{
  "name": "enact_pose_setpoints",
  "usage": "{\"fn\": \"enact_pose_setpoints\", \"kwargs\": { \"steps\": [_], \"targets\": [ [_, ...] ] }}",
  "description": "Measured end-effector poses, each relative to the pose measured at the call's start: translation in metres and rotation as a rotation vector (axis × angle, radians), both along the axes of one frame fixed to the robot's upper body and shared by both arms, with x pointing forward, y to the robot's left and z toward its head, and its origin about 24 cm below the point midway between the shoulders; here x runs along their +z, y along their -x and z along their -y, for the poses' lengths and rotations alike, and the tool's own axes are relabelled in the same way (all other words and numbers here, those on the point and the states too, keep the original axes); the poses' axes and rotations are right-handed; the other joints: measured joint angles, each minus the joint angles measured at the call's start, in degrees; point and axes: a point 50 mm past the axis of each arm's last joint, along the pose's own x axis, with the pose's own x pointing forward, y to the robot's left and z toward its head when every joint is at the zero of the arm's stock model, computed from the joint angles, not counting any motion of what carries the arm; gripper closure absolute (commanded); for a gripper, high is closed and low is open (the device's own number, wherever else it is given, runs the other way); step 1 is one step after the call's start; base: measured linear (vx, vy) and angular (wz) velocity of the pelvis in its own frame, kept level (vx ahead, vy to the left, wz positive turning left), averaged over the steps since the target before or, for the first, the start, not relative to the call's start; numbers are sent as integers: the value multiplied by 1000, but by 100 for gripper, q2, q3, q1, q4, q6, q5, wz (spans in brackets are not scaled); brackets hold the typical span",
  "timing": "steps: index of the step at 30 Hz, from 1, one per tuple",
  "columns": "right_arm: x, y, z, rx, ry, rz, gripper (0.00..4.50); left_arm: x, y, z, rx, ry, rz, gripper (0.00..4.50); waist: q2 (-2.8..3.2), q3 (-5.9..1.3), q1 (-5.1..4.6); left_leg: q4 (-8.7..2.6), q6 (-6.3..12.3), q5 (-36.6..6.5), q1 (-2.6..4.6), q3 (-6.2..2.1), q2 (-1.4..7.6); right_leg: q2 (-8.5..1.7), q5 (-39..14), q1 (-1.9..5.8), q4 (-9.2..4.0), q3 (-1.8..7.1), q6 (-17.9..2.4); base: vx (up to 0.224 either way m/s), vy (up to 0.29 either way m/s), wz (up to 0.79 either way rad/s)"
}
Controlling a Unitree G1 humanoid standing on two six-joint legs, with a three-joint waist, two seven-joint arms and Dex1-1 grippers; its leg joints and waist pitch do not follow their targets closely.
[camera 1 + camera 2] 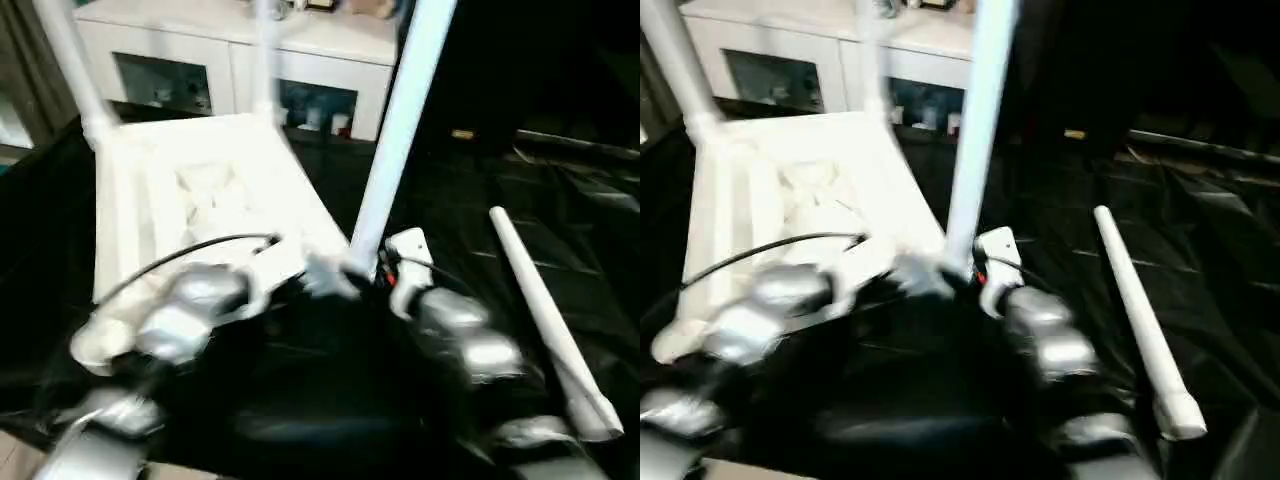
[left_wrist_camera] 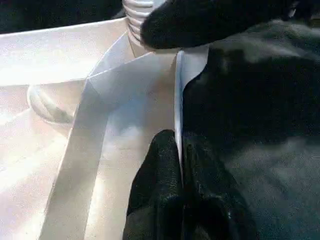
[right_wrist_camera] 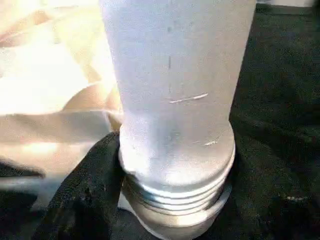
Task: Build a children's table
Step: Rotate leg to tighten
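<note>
While the children's table (image 1: 200,200) lies upside down on the black counter (image 1: 560,230), ribbed underside up, we see three legs standing in its sockets. Near-corner leg (image 1: 400,130) rises just ahead of our right pincer (image 3: 175,200), whose black fingers (image 3: 85,195) wrap its threaded base at the socket. Left pincer (image 2: 180,195) is pinched flat on the thin top rim beside that same corner. Fourth leg (image 1: 545,320) lies loose on the counter, right of the arms, apart from the tabletop.

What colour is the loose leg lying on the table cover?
White, seen best in the left eye view: the loose leg.
</note>
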Motion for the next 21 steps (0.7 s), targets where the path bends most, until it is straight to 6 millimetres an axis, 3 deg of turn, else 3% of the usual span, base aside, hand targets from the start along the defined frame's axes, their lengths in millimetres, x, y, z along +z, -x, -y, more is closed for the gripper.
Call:
{"fn": "enact_pose_setpoints", "kwargs": {
  "steps": [5,6,8,10,12,21],
  "targets": [
    [0,-2,-7,-23,38,34,178,0,-2,6,14,-4,11,450,12,-9,20,-2,0,0,-4,6,-1,-2,9,0,-8,1,-3,0,0,0],
    [0,-2,-7,-19,34,37,122,0,-2,6,14,-3,12,450,18,-13,24,-3,0,0,-5,6,-1,-2,8,0,-9,1,-2,0,0,0],
    [0,-2,-5,-6,30,43,108,0,-1,6,11,-3,16,450,19,-14,26,-8,1,0,-7,7,-1,-1,8,-4,-10,1,-1,0,0,0],
    [0,-2,-1,46,30,48,102,1,0,0,3,-10,31,450,21,-13,26,-13,1,0,-9,7,0,-1,9,-9,-10,1,-1,0,0,0],
    [1,-2,4,102,30,53,65,1,1,-6,-9,-16,37,450,22,-12,8,-24,0,1,-9,7,1,2,9,-15,-10,1,-1,0,0,0],
    [20,13,31,520,59,83,63,4,25,-36,-206,-14,16,450,29,-12,52,-37,-1,3,-19,7,10,13,-19,-22,-22,-4,2,0,0,0]
  ]
}}
